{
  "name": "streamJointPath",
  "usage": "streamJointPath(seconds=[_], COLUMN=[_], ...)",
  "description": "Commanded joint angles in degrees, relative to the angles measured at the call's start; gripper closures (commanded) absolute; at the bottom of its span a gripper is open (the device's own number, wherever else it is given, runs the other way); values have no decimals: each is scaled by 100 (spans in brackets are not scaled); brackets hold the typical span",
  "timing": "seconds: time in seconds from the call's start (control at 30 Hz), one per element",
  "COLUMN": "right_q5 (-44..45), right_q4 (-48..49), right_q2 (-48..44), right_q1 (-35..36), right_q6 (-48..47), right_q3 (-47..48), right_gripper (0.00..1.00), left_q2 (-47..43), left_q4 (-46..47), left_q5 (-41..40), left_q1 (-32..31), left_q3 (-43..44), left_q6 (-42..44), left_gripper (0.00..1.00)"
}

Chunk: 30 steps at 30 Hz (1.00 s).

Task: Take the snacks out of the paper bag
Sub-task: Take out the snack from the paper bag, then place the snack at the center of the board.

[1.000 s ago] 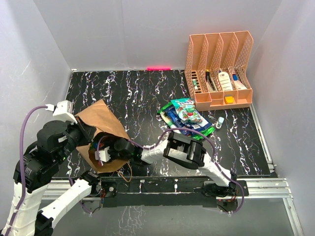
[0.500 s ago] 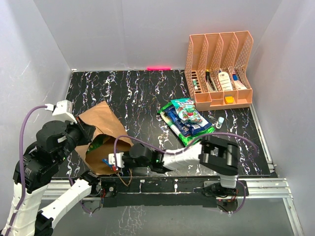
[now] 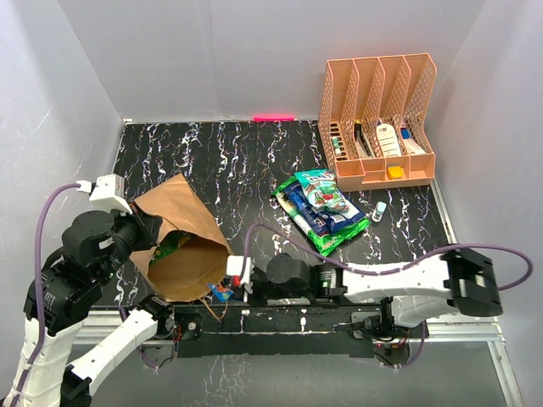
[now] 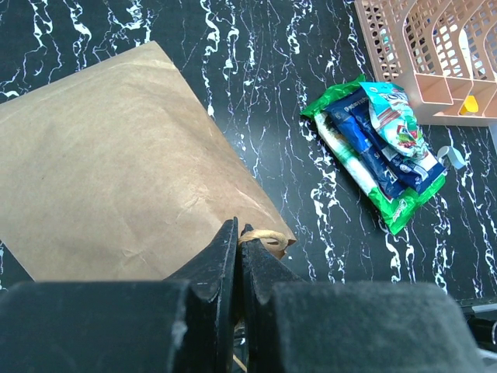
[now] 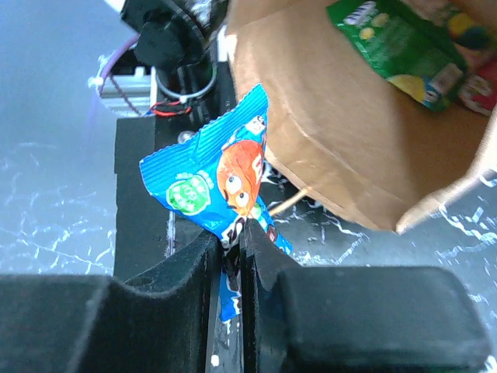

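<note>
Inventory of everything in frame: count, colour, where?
paper bag: 1, brown, front left, mouth lifted
blue packet: 1, blue, gripped just outside bag mouth
green packet: 1, green, inside bag
packet pile: at least 3, green, dark blue, teal, table centre-right
small tube: 1, pale cap, right of pile
file rack: 1, orange, back right, bottles inside
table: 1, black marbled
left gripper: shut on paper bag handle
right gripper: shut on blue packet

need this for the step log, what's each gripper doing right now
Left gripper: closed, pinching the handle of the paper bag.
Right gripper: closed on a small blue snack packet, just outside the bag.
</note>
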Motion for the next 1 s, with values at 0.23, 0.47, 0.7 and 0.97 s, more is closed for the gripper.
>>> streamJointPath(seconds=[0.23, 0.47, 0.7, 0.97], right_q5=[3974, 4641, 4416, 3554], right_q4=[-907, -2200, -3118, -3056], right_q2=[-1841, -2290, -2694, -2780], right_q1=[-275, -1434, -2722, -4418], right_q6=[2745, 4948, 7054, 8409], right_q3=[-482, -322, -392, -584], right_gripper=[90, 93, 93, 93], left_q2=[-31, -3, 18, 55], left_q4=[121, 149, 100, 74], left_q5=[-192, -171, -188, -152], left_q1=[-20, -21, -19, -21], left_q3=[7, 18, 69, 142], left_q6=[186, 188, 187, 189], left_gripper=[100, 100, 100, 100])
